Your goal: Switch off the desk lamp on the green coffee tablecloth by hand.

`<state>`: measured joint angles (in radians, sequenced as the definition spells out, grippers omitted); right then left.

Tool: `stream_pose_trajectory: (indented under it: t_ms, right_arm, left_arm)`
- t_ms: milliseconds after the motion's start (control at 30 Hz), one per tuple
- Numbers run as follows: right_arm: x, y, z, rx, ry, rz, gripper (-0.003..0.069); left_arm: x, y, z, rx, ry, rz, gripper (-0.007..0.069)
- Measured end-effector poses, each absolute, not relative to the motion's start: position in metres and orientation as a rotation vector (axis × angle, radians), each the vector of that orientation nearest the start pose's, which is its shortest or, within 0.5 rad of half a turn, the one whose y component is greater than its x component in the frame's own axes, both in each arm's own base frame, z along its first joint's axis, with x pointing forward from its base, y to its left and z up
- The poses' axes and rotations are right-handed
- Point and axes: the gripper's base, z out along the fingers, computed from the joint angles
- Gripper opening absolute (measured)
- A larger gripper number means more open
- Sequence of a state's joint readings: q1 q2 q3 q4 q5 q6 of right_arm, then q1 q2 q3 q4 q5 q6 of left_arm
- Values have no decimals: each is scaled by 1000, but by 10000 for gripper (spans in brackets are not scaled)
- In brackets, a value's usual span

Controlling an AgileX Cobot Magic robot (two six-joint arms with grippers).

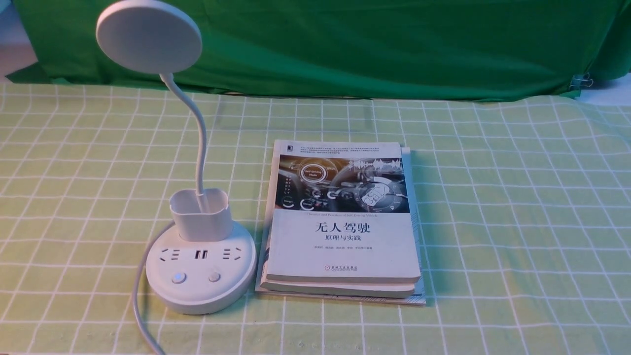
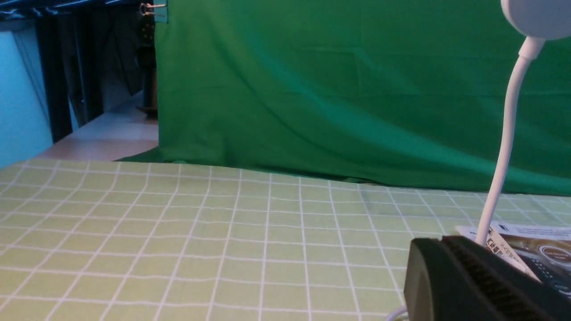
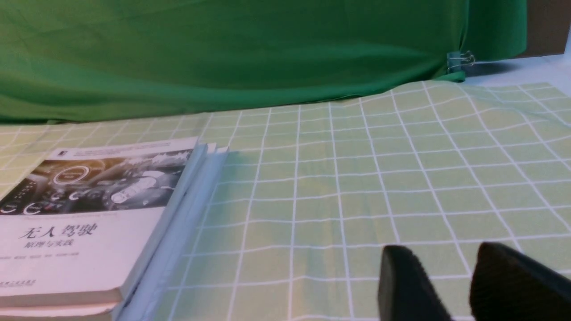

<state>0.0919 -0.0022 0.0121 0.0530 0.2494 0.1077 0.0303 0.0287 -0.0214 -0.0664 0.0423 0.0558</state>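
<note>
Lamp (image 1: pixel 148 42): front view alone is showing its base (image 1: pixel 202 291), one button (image 1: pixel 178 277) glowing.
Left gripper (image 2: pixel 439 240): fingers are pressing together.
Right gripper (image 3: pixel 442 247): fingers are standing apart.

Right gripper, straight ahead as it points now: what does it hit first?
Right gripper: probably the checked tablecloth if it's angled down; if level, the dark green cloth behind. Depth and tilt are unclear. The books look off its line.

Matt white plastic lamp (image 1: pixel 202 273), creased cloth tablecloth (image 1: pixel 493 197)
</note>
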Motion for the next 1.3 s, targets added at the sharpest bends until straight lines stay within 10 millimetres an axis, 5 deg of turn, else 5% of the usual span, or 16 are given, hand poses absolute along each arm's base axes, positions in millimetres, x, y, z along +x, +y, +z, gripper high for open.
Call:
stream_pose_trajectory:
  t_ms: [267,1300]
  right_arm:
    - [55,6,187,50,1745,196,238]
    - [55,6,187,50,1745,196,239]
  left_arm:
    - [56,0,189,-72,1727,-44,-1]
    - [55,1,189,-53,1733,-18,-1]
